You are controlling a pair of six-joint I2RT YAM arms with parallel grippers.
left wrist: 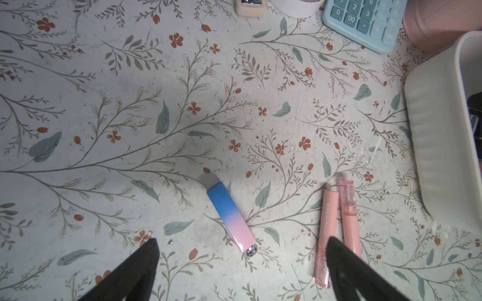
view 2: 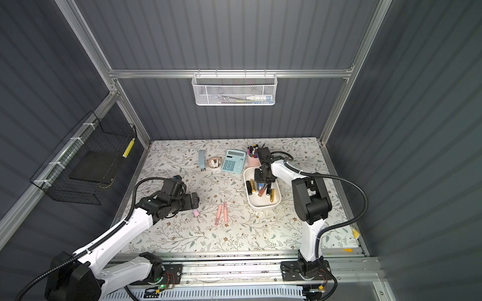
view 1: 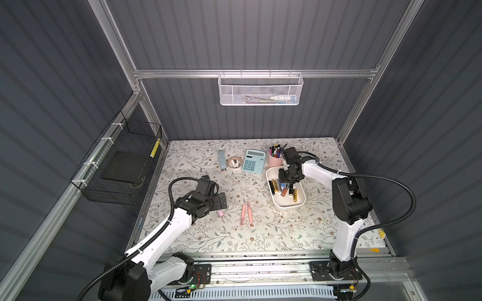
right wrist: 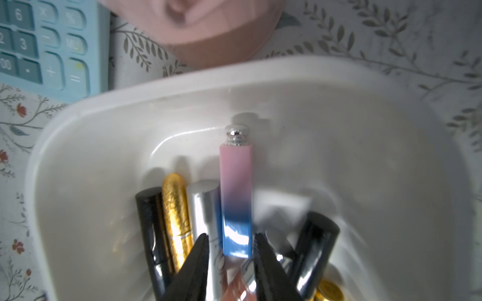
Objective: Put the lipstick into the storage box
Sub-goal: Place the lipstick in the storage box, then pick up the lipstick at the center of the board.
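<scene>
Light-blue calculator (view 1: 253, 161) lies between a tape roll (view 1: 234, 163) and pink pen cup (view 1: 275, 159).

We see a flowered counter (view 1: 198, 234) carrying a white storage box (view 1: 287, 207), a blue calculator (view 1: 253, 161), a pink cup (view 1: 274, 161), a tape roll (view 1: 234, 163), two pink tubes (view 1: 243, 213) side by side and a blue-pink lipstick (left wrist: 230, 217).

The gripper (right wrist: 231, 235) hangs over the white box (right wrist: 339, 161), tips a little apart. A pink and blue lipstick (right wrist: 236, 198) sits in the box between the tips. Beside it lie a silver tube (right wrist: 204, 206), a gold tube (right wrist: 176, 206) and a black tube (right wrist: 150, 216). A blue calculator (right wrist: 44, 44) and pink cup (right wrist: 208, 34) stand outside on the desk (right wrist: 391, 39).
</scene>
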